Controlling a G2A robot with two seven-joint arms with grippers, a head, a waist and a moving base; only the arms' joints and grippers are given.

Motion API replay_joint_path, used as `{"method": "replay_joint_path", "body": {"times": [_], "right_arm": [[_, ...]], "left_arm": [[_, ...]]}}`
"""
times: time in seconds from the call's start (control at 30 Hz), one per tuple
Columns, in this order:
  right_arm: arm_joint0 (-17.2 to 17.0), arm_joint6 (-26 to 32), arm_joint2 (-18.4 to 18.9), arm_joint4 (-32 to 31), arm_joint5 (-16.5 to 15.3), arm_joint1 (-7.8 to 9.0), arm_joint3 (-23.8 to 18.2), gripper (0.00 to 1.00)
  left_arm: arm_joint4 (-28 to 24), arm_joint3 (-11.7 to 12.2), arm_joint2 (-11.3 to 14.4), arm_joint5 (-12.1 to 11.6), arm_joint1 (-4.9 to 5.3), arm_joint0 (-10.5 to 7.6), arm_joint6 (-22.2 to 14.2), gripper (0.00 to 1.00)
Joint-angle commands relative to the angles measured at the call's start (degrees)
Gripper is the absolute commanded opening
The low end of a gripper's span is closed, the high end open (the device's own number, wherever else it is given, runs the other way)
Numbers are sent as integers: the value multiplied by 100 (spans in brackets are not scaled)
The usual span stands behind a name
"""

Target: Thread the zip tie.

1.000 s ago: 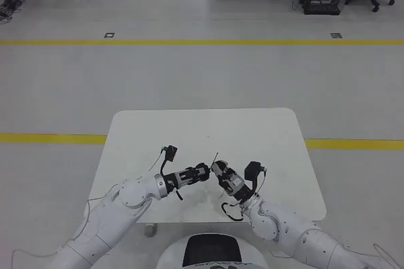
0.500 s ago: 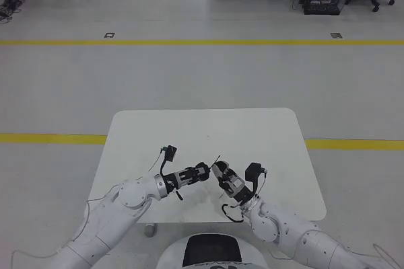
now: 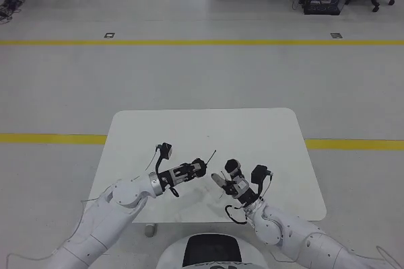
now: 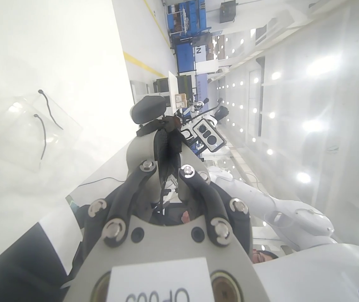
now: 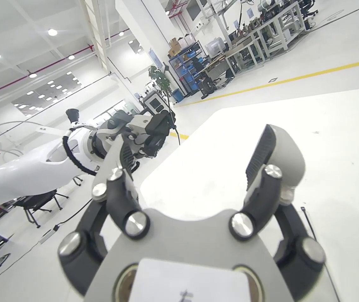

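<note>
A thin black zip tie (image 3: 209,159) sticks up and away from my left gripper (image 3: 200,165), which is shut on its lower part above the near middle of the white table (image 3: 256,128). In the left wrist view the tie (image 4: 167,146) is pinched between the two fingers. The right wrist view shows that left gripper (image 5: 159,127) farther off with the tie (image 5: 173,124) poking past it. My right gripper (image 3: 223,177) hangs open just right of the left one, apart from the tie. Nothing lies between its fingers (image 5: 272,150).
Another black zip tie (image 5: 308,223) lies on the table beside my right gripper. That tie and one more rest on a clear sheet, seen in the left wrist view. The table's far half and right side offer free room.
My right gripper has opened and barely moved. My left gripper has shifted slightly left and away, keeping the tie.
</note>
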Motion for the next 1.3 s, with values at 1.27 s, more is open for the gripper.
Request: {"method": "replay_joint_path", "body": {"times": [1.27], "right_arm": [[-1376, 8504, 3926, 5994, 0, 433, -1397, 100]], "left_arm": [[-985, -59, -561, 5, 89, 165, -519, 0]]}}
